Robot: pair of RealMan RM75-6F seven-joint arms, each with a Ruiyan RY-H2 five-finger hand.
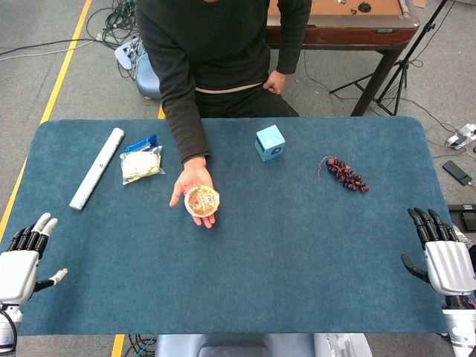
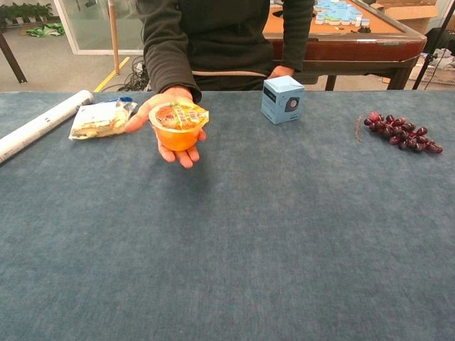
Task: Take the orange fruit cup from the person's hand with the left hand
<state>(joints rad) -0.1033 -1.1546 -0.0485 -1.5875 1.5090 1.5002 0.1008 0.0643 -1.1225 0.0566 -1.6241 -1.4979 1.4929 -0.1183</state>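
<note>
The orange fruit cup (image 1: 201,201) (image 2: 177,126) rests upright on the person's open palm (image 1: 187,187) (image 2: 153,108), held out a little above the blue table, left of centre. It is a small orange tub with a printed foil lid. My left hand (image 1: 26,254) hovers at the table's near-left edge, fingers apart and holding nothing, far from the cup. Over at the near-right edge, my right hand (image 1: 439,250) is also open with nothing in it. Neither hand shows in the chest view.
A white roll (image 1: 97,167) (image 2: 41,123) and a clear packet of snacks (image 1: 140,164) (image 2: 99,119) lie at the far left. A light blue box (image 1: 270,142) (image 2: 282,99) stands behind centre. Dark grapes (image 1: 345,173) (image 2: 402,132) lie at the right. The person sits across the blue table (image 1: 282,260).
</note>
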